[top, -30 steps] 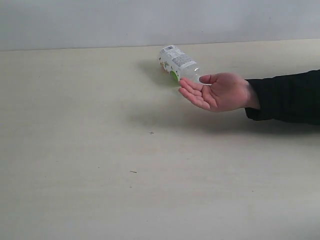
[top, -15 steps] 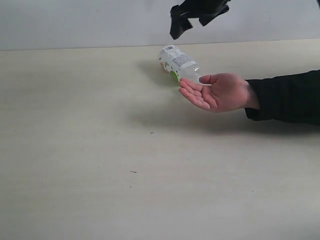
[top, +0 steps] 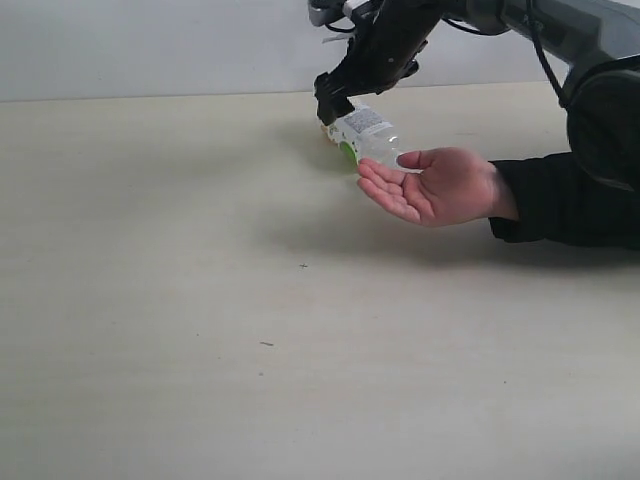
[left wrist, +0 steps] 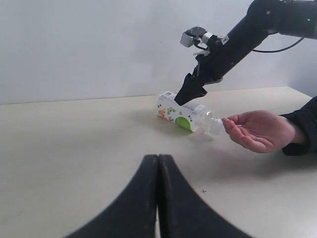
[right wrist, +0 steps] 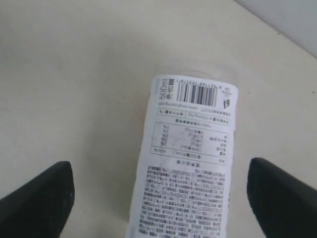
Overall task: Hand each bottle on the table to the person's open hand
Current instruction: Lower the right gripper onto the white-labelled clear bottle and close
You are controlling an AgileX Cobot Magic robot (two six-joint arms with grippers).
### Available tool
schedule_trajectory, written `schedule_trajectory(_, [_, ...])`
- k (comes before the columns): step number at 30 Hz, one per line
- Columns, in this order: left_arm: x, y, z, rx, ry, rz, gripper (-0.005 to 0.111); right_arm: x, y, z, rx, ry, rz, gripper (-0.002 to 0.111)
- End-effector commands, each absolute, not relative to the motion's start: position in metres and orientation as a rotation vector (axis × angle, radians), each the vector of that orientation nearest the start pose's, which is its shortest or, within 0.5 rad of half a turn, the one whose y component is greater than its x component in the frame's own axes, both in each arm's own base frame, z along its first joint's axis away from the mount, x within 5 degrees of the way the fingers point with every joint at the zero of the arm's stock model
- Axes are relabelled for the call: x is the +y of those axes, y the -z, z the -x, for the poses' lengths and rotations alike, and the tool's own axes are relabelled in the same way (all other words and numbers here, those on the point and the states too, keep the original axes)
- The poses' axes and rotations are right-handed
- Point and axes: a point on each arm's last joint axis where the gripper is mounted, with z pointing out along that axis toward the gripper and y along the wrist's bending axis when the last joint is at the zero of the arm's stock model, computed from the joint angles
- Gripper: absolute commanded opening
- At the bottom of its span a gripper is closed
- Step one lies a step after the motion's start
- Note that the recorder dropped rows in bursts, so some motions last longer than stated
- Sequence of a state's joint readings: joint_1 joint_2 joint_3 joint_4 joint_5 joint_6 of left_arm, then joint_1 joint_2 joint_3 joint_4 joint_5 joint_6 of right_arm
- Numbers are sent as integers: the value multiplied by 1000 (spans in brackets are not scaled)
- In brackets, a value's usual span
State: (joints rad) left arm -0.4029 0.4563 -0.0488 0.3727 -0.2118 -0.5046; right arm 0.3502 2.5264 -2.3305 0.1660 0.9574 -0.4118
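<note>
The bottle point(top: 362, 135) lay on its side on the table point(top: 180, 320), near the person's hand point(top: 445, 185). The right gripper point(top: 335, 103) hung just over it, fingers wide apart. The left gripper point(left wrist: 158, 191) was squeezed closed, far away.

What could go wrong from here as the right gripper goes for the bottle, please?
1. The bottle lies on its side on the table. If the open right gripper closes off-centre, the bottle may roll away or squirt out.
2. The hand waits right beside the bottle, so a nudged bottle or the gripper's swing might bump it.
3. The jaws straddle the smooth label, which might slip during the lift.
</note>
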Motion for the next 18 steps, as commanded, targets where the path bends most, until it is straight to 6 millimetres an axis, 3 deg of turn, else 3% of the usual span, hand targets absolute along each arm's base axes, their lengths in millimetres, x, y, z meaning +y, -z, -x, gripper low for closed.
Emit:
schedule_trajectory(1, [-44,-213,-87,1688,473,-274,0,197,-164,-517,2436,-126,916,89])
schedule_trajectory(18, [-44,-213,-87,1688,473,-274,0,198,-134,-520,2475,-124,923,88])
